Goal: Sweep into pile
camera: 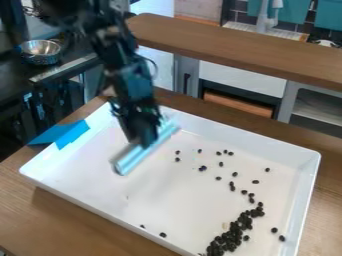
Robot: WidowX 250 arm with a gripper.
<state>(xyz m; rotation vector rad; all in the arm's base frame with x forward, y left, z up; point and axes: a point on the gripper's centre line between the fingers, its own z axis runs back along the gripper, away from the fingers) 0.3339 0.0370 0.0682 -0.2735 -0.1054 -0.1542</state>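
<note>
And there's the end effector [142, 142], over the left half of the white tray [100, 212], closed on a pale blue sweeping bar [125, 163] set slantwise. No bean touches it; whether it meets the tray floor is hard to call. The black beans [234, 234] mass in a long, ragged band at the tray's near right end, with a looser trail running up toward the far side and two strays [163, 234] by the near wall.

The job looks like gathering stragglers, maybe halfway to a decent pile. The smart play: get the bar behind the farthest beans [202, 168], lower it level until its edge just skims the floor, then push slowly toward the band, broad side leading. Lift one end and beans slip underneath; rush it and they roll round the ends. Mind the tray wall, too!
</note>
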